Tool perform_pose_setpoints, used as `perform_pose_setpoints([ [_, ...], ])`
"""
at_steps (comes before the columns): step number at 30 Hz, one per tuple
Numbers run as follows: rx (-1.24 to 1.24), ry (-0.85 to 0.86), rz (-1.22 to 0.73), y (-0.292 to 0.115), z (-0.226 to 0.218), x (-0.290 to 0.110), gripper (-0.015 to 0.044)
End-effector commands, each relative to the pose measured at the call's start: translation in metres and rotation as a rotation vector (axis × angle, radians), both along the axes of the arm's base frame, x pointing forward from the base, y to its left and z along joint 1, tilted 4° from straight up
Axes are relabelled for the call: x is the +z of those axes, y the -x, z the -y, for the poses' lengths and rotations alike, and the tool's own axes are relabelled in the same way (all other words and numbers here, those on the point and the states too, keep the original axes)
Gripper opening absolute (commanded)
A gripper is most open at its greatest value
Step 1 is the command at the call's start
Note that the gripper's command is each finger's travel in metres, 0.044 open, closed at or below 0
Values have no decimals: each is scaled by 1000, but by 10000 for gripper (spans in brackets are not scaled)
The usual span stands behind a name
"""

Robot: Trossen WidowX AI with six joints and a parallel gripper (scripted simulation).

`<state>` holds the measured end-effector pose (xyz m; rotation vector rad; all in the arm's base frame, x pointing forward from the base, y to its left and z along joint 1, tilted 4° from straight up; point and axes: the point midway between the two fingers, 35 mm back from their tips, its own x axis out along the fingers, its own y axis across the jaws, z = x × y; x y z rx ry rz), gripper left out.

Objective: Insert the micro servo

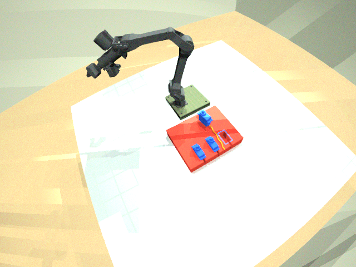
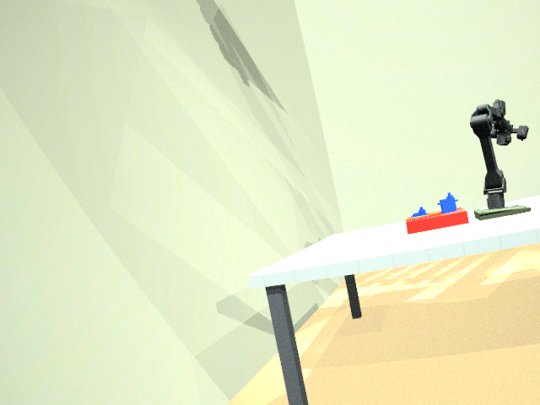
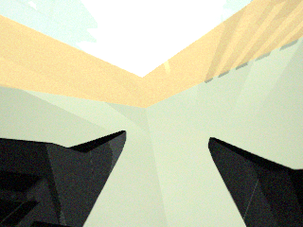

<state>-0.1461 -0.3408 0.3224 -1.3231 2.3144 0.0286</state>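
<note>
The loose blue micro servo (image 1: 204, 118) (image 2: 447, 203) stands upright on the back part of the red deck (image 1: 189, 134) (image 2: 435, 224). Its yellow cable (image 1: 217, 138) runs forward across the deck. The marked empty pocket (image 1: 225, 136) is a dark slot with a pale outline near the deck's right edge. Two more blue servos (image 1: 198, 151) (image 1: 212, 143) sit seated in the deck. My gripper (image 1: 103, 70) (image 2: 513, 134) (image 3: 166, 138) is open and empty, high in the air far to the left of the deck, pointing away from it.
The arm's base stands on a green plate (image 1: 198, 99) (image 2: 501, 212) just behind the deck. Everything rests on a white table (image 1: 201, 207) (image 2: 370, 252). The wrist view shows only a table corner, floor and wall.
</note>
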Motion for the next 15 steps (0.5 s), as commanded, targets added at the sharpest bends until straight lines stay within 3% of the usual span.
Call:
perform_pose_setpoints([
  [1,2,0,5,-1,1,-1,426],
  [7,57,1,121,-39,9,-11,440],
  [15,140,-47,383,-119,19,-38,440],
])
